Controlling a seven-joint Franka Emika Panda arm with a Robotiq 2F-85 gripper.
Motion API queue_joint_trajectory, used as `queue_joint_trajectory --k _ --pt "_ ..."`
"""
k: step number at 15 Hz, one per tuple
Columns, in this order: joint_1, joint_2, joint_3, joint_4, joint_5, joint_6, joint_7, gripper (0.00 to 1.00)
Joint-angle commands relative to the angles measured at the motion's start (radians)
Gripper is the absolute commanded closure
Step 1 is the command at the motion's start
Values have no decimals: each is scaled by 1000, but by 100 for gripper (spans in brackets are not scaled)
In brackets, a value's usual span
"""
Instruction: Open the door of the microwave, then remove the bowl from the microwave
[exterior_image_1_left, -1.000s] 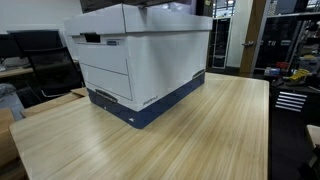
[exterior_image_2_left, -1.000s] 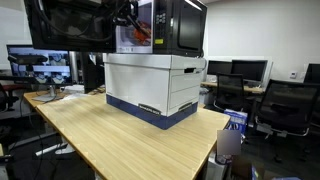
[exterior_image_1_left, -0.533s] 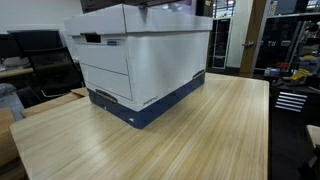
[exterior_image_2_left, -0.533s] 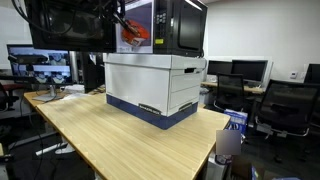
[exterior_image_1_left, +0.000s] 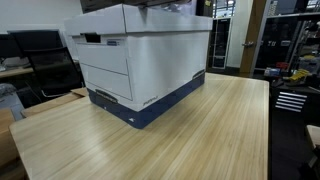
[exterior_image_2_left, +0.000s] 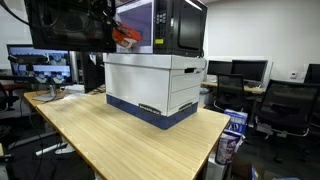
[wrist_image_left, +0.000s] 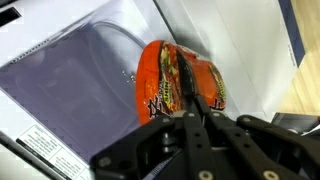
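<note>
A pale wood-grain table (exterior_image_1_left: 200, 135) fills the foreground in both exterior views; a white cardboard file box (exterior_image_1_left: 140, 60) with a dark blue base stands on it. Behind, in an exterior view, black office chairs (exterior_image_2_left: 290, 100) and dark monitors (exterior_image_2_left: 245, 70) sit along desks below a plain white wall (exterior_image_2_left: 260, 30); a lit screen (exterior_image_2_left: 40, 62) glows at the far side. In an exterior view a brown wooden panel (exterior_image_1_left: 258, 35) rises beside a black cabinet with white stripes; the light is even.

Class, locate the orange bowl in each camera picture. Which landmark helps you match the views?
In an exterior view: bowl upper left, before the microwave, above the white box.
In an exterior view: not in it; the white box fills the middle.
Wrist view: bowl at centre, pincer shut on its rim.
Shared landmark: the white box, in both exterior views.
</note>
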Motion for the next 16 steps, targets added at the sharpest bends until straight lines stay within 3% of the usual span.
queue_joint_trajectory --k 1,9,16 --pt "-37 -25 33 -2 -89 -72 65 95" --pt "-31 -42 42 -1 -172 -131 100 95" --pt "-19 -61 38 18 -161 -216 99 95"
